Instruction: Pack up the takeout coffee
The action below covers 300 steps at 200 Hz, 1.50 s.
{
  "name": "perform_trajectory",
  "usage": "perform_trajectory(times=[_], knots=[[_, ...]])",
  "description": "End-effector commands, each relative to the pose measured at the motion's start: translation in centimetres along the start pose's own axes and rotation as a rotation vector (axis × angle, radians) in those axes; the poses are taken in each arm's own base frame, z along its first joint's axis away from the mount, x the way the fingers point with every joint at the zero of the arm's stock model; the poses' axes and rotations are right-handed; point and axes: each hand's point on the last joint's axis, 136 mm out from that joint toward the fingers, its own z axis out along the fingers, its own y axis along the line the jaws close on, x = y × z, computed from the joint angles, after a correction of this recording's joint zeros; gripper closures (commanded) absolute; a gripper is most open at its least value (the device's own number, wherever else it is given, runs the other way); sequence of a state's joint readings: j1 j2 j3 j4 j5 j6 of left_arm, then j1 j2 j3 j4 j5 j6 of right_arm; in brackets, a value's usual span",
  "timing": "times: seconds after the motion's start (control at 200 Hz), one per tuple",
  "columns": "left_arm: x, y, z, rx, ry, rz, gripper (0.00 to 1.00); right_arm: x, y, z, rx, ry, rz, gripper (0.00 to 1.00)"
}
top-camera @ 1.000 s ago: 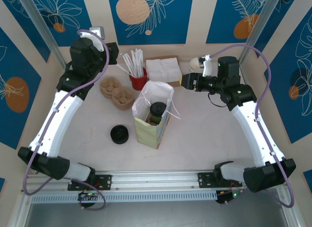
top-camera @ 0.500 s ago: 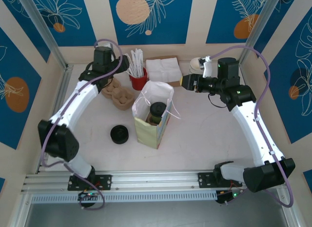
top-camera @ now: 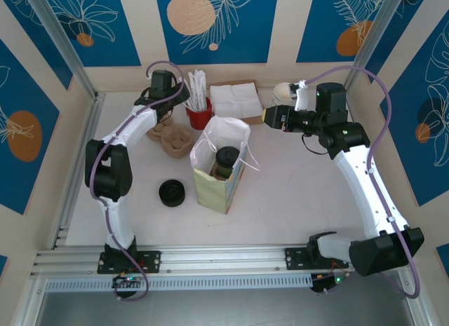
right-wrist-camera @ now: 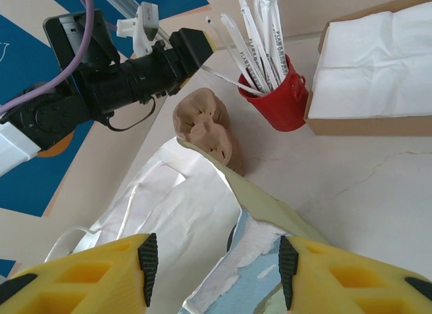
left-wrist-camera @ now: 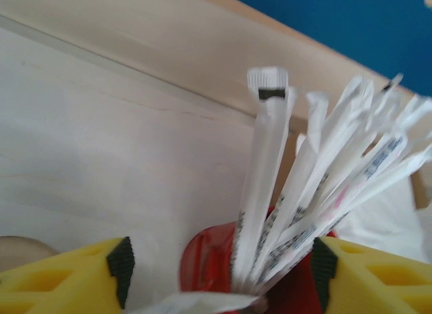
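The coffee [top-camera: 226, 160] stood in the bag [top-camera: 210, 189], frame centre. It looked light and crushable, best gripped at the stiff lid. Left gripper [left-wrist-camera: 217, 263] gaped astride the straws [left-wrist-camera: 270, 192]; right gripper [right-wrist-camera: 212, 260] hung half-open. Both were empty.

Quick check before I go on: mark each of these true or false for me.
1. The coffee stands inside the bag. True.
2. The loose lid is in the bag too. False: it lies on the table, left of the bag.
3. The left gripper has its jaws open, one on each side of the red cup of straws. True.
4. The right gripper grips a napkin. False: its jaws are open over the bag.
5. The bag lies on its side. False: it stands upright, mouth open.
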State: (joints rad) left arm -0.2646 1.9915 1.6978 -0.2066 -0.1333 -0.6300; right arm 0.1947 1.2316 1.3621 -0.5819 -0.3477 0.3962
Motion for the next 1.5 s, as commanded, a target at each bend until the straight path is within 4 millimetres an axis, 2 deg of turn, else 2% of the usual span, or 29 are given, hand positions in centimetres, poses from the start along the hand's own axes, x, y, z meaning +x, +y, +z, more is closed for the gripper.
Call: perform_trajectory(times=[0.0, 0.155, 0.32, 0.48, 0.745, 0.96, 1.155, 1.345, 1.495], knots=[[-1.9, -1.2, -0.1, 0.063, -0.051, -0.035, 0.41, 0.1, 0.2, -0.3, -0.02, -0.006, -0.002, 0.47], [-1.4, -1.0, 0.0, 0.063, -0.051, -0.048, 0.6, 0.2, -0.2, -0.3, -0.019, -0.005, 0.008, 0.47], [-1.8, -1.4, -0.7, 0.065, -0.063, -0.024, 0.79, 0.1, -0.2, -0.4, -0.026, -0.008, 0.012, 0.47], [-2.7, -2.5, -2.4, 0.08, -0.09, 0.024, 0.87, 0.2, -0.1, -0.7, -0.028, -0.012, 0.013, 0.47], [-5.2, -5.6, -8.0, 0.092, -0.169, 0.167, 0.92, 0.3, 0.4, -1.5, -0.031, -0.028, 0.002, 0.47], [-7.4, -7.9, -14.1, 0.099, -0.223, 0.266, 0.92, 0.1, 0.7, -2.1, -0.029, -0.038, -0.006, 0.47], [-9.3, -9.9, -21.0, 0.137, -0.254, 0.362, 0.92, -0.2, 1.0, -2.6, -0.031, -0.053, -0.014, 0.47], [-10.2, -11.7, -28.9, 0.224, -0.297, 0.443, 0.91, -0.3, 0.9, -2.6, -0.023, -0.057, -0.016, 0.47], [-9.3, -13.8, -35.3, 0.413, -0.28, 0.481, 0.91, -0.3, 1.0, -2.7, -0.03, -0.056, -0.023, 0.46]])
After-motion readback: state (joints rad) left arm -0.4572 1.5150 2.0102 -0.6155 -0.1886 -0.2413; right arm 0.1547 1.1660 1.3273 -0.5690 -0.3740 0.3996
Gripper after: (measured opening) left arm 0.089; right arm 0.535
